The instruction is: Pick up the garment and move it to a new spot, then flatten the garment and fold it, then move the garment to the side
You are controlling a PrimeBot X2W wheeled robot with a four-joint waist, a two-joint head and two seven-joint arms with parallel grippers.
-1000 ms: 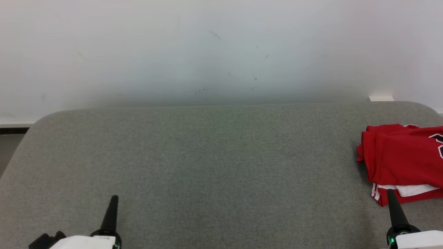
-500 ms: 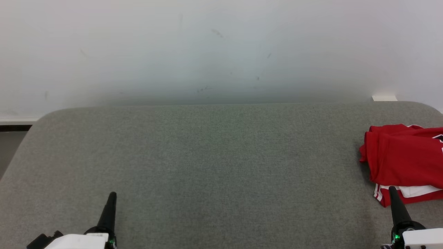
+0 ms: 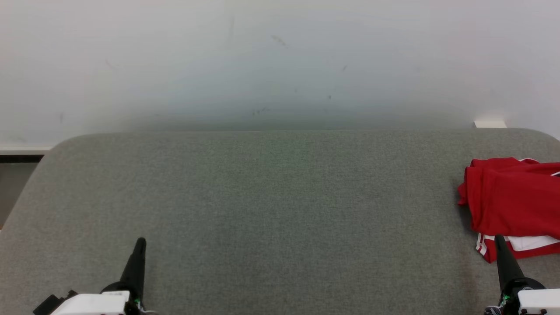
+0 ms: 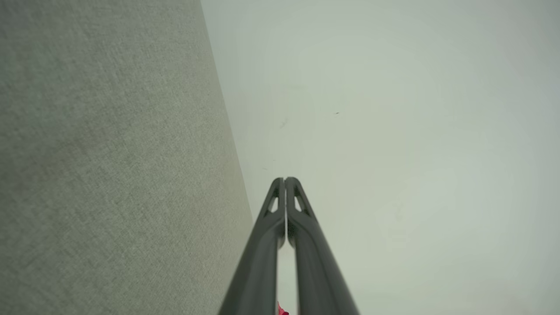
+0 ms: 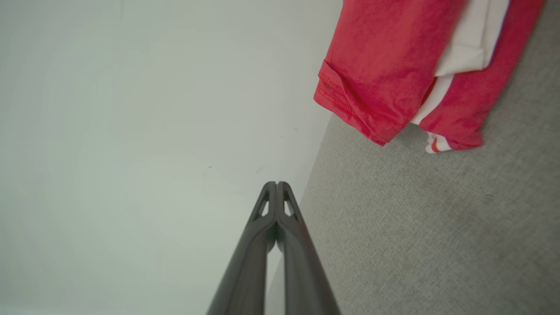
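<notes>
RED JERSEY, SET ASIDE: A folded red-and-white garment [image 3: 512, 197] lies at the right edge of the grey tabletop [image 3: 271, 210], partly cut off by the head view. The robot's left jaws and right jaws are held shut and empty, well above the tabletop near the front edge, the right jaws close to the garment's near hem. With the fold apparently made and the bundle at the side, the sound finish is to keep the right arm up and clear, so its tip does not snag the loose white layer.
</notes>
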